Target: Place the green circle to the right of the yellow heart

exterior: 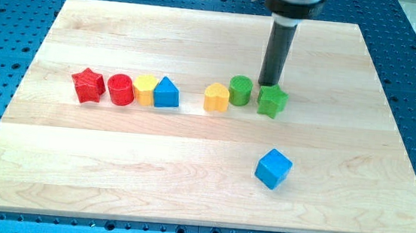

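Note:
The green circle (240,91) stands on the wooden board, touching the right side of the yellow heart (216,98). My tip (269,84) is down on the board just right of the green circle and just above the left part of the green star (272,101). The dark rod rises from there toward the view's top. A small gap shows between the tip and the green circle.
A row at the left holds a red star (88,86), a red circle (120,89), a yellow block (144,90) and a blue triangle (166,93). A blue cube (273,168) lies lower right. The board's edge (199,223) borders a blue perforated table.

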`<action>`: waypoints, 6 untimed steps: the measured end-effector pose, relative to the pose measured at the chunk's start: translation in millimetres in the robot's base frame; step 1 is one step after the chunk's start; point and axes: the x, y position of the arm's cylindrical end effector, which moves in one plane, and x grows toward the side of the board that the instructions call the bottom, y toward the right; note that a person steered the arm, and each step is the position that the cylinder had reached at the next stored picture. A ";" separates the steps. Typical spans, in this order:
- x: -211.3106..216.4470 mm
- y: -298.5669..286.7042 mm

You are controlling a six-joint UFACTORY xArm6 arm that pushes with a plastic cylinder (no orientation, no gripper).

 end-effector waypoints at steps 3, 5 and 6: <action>16.4 -71.9; 31.2 -67.9; 29.9 -64.4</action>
